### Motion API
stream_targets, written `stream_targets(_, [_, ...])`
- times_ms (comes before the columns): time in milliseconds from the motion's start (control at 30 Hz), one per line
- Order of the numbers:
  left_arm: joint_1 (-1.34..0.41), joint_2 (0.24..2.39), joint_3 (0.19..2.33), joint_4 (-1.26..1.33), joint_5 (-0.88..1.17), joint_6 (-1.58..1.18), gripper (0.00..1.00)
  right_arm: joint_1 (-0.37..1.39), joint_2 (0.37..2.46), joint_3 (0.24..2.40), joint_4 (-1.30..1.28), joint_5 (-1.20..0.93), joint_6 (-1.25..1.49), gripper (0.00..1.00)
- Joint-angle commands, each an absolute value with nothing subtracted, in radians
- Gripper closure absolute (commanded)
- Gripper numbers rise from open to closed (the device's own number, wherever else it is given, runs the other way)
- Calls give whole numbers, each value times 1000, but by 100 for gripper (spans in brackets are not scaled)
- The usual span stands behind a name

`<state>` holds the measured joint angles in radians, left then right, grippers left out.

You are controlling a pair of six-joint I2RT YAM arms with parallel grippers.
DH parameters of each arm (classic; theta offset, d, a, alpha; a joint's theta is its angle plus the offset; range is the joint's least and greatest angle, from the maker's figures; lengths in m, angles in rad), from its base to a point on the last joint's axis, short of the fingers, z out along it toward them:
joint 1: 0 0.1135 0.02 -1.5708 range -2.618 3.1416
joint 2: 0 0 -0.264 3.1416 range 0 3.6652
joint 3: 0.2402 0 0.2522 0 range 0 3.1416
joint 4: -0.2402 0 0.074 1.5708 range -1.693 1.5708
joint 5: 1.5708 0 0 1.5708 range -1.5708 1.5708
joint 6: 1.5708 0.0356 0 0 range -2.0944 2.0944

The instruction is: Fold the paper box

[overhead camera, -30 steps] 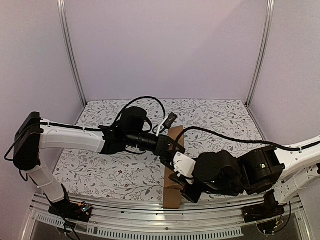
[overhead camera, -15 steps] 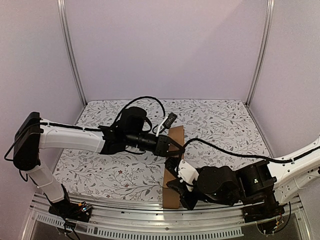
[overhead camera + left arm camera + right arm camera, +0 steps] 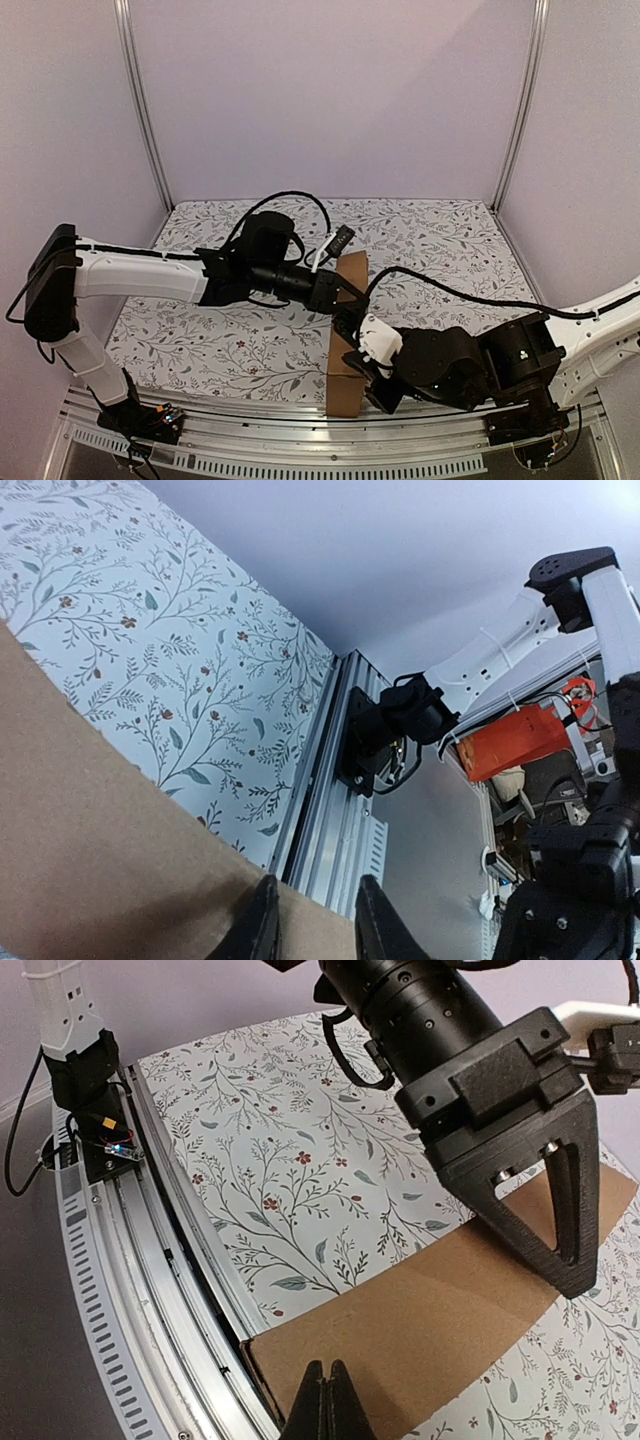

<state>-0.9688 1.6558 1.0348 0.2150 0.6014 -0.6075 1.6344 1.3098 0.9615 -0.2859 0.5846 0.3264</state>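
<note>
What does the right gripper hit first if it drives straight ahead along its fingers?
The paper box: the right gripper, jaws shut, points straight at its brown cardboard face. It looks nearly on the board, though depth is hard to judge.

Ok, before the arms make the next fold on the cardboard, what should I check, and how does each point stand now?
1. The paper box stands upright on edge: ok.
2. The left gripper is at the box's upper edge: ok.
3. Its grip on the box is firm: cannot tell.
4. The right gripper is shut, holding nothing: ok.
5. Its fingertips touch the box: cannot tell.
6. The box is away from the front rail: not ok, its near corner is at the rail.
</note>
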Motion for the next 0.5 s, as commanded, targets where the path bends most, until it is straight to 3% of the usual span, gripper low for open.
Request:
stream_targets(0, [-970, 1681, 1035, -97, 532, -550, 71, 1612, 1262, 1028, -375, 653, 197, 100])
stream_targets(133, [-964, 1631, 1094, -147, 505, -511, 56, 1598, 1228, 1031, -401, 692, 148, 100])
stream_targets(467, [-941, 1444, 1239, -397, 362, -404, 49, 1477, 1125, 917, -491, 696, 240, 100])
